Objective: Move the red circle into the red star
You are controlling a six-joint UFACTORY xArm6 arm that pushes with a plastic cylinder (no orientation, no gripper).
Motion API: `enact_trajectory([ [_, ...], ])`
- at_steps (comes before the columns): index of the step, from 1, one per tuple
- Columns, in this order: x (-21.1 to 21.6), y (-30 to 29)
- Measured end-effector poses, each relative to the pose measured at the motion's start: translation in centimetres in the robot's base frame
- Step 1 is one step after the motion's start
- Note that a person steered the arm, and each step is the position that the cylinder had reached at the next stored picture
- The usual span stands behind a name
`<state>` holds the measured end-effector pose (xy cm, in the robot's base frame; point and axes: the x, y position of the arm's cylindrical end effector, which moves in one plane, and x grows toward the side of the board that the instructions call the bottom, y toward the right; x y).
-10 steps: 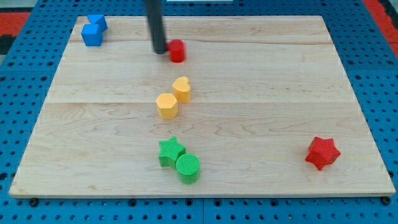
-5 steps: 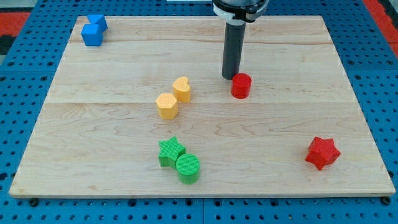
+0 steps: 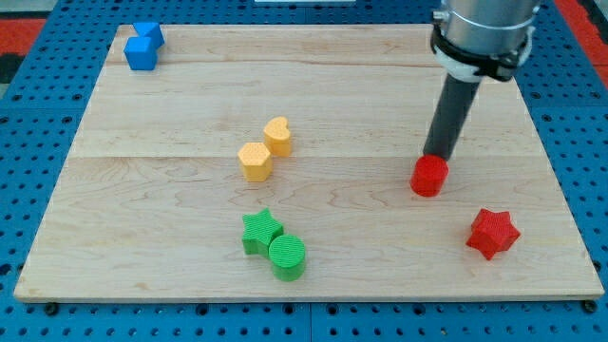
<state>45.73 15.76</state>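
Observation:
The red circle (image 3: 428,177) lies on the wooden board right of centre. My tip (image 3: 434,155) touches its upper edge, the dark rod rising toward the view's top right. The red star (image 3: 492,233) sits below and to the right of the circle, a short gap apart from it.
A yellow heart (image 3: 277,136) and a yellow hexagon (image 3: 255,161) sit together near the board's middle. A green star (image 3: 260,232) and a green circle (image 3: 287,256) touch near the bottom. Two blue blocks (image 3: 142,47) sit at the top left corner.
My tip has pushed the red circle from the top centre down and to the right, across the board toward the red star. The other blocks have not moved.

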Motion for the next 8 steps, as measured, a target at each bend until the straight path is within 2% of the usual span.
enact_trajectory([
  [1, 2.4, 0.0],
  [2, 0.3, -2.7],
  [3, 0.8, -4.4],
  [4, 4.5, -4.2],
  [6, 7.6, -1.0],
  [7, 7.1, -2.9],
  [8, 1.2, 1.0],
])
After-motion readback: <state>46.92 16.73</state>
